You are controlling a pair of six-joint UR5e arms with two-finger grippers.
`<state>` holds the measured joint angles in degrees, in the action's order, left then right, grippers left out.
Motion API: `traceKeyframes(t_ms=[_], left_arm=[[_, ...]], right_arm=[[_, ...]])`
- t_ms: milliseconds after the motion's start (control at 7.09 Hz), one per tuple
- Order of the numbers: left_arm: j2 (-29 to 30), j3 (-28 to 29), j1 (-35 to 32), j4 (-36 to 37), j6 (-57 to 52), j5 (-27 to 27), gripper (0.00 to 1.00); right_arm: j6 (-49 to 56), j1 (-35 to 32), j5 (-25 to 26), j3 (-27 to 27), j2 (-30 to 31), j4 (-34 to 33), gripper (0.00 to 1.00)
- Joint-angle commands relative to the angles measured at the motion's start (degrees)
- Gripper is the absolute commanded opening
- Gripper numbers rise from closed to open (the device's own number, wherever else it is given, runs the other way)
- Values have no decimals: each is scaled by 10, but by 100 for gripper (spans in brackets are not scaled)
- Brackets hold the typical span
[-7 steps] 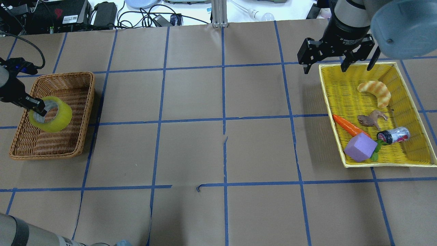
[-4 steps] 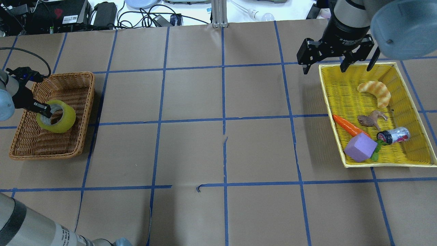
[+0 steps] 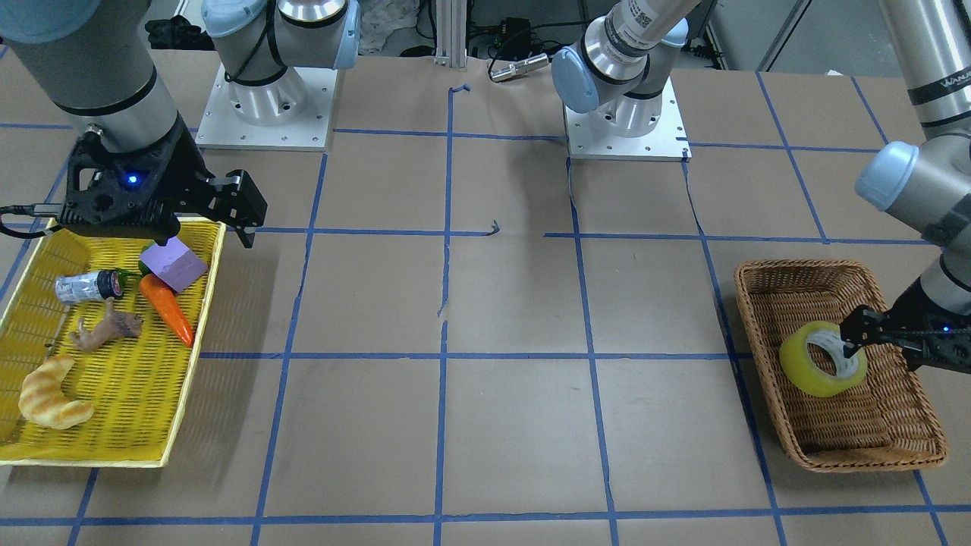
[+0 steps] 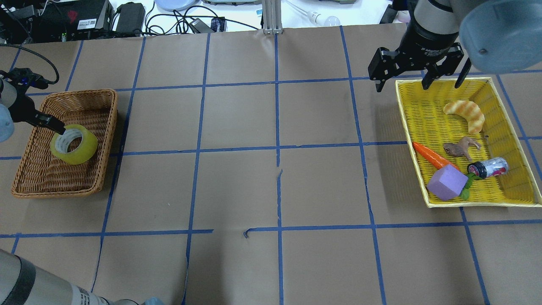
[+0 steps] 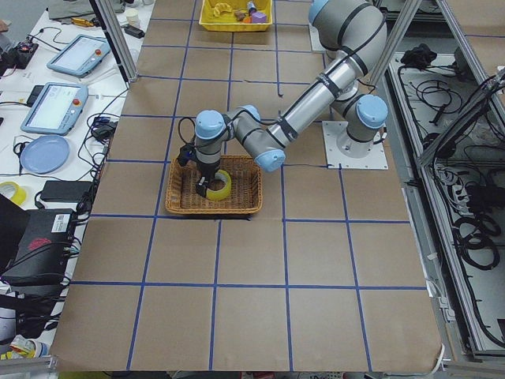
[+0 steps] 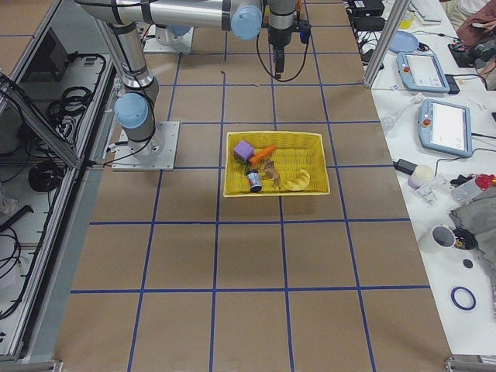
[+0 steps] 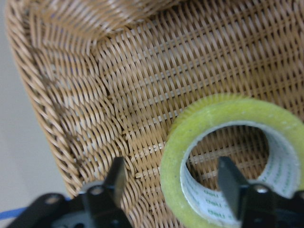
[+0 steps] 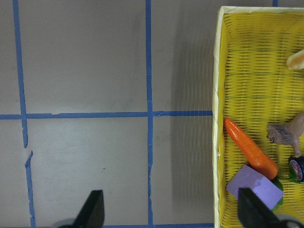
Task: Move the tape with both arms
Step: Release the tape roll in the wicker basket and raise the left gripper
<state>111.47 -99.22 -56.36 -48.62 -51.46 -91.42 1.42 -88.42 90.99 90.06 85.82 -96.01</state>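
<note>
The yellow-green tape roll [image 4: 74, 145] lies in the brown wicker basket [image 4: 29, 178] at the table's left end. It also shows in the front view [image 3: 823, 369] and the left wrist view [image 7: 190, 142]. My left gripper [image 4: 56, 128] is open and straddles the roll's wall, with one finger inside the hole and one outside. In the wrist view [image 7: 171, 183] both fingers stand clear of the wall. My right gripper [image 4: 442, 82] is open and empty. It hovers high over the far left corner of the yellow tray [image 4: 423, 127].
The yellow tray holds a croissant [image 4: 465, 114], a carrot [image 4: 434, 156], a purple block [image 4: 446, 183], a small animal figure [image 4: 459, 148] and a small bottle [image 4: 489, 168]. Brown paper with blue tape lines covers the table between basket and tray.
The tape has come down into the basket and shifted slightly right, from tilted to lying flat. My left gripper has let go of it. The right arm has barely moved.
</note>
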Motion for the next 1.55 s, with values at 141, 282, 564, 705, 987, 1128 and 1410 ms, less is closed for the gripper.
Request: traceKeyframes(t_ms=[141, 282, 564, 705, 987, 1128, 1410], left_arm=[[-96, 19, -131, -129, 187, 14, 95], [-119, 30, -172, -187, 265, 15, 100], [-151, 73, -275, -315, 433, 38, 100], [-159, 114, -311, -388, 496, 42, 100], [-159, 167, -338, -481, 527, 42, 100], [-158, 166, -339, -482, 527, 42, 100], [-158, 165, -339, -482, 526, 39, 100]], right_arm=[[1, 1, 2, 0, 0, 0, 100], [1, 0, 2, 0, 0, 0, 100], [2, 0, 1, 0, 0, 0, 100], [2, 0, 1, 0, 0, 0, 100], [1, -1, 1, 0, 1, 8, 100], [1, -1, 1, 0, 1, 9, 100], [2, 0, 1, 0, 2, 12, 100]])
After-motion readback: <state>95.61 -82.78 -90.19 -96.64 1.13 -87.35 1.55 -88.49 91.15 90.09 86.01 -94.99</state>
